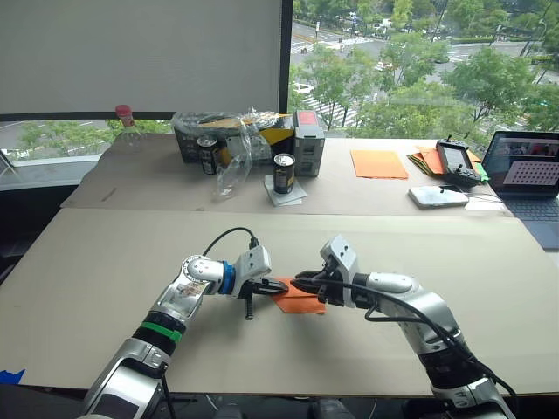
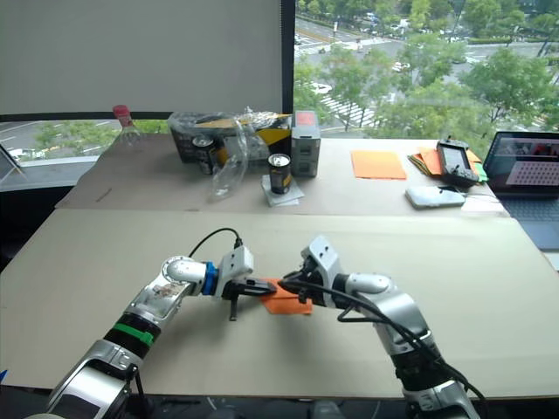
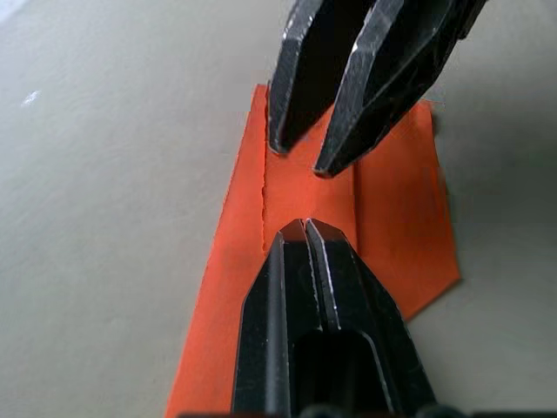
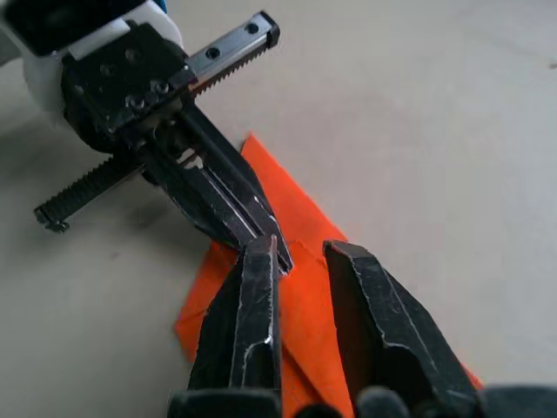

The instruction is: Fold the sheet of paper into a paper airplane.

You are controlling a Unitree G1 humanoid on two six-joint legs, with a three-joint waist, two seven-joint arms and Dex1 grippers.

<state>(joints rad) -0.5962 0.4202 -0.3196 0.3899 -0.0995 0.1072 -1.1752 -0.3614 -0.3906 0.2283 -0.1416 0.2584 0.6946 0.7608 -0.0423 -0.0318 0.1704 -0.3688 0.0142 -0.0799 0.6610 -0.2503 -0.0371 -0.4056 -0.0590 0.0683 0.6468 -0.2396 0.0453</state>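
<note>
Left end effector, fingers closed, pins the sheet of paper to the desk; right end effector, slightly open and empty, moves just above it.

- We see the folded sheet of paper lying flat on the desk, near its front middle.
- Our left claw meets it from the left, our right claw from the right, tips nearly touching over it.
- Behind, across the desk: cans and a box at centre, a spare sheet to their right, a laptop at far right.
</note>
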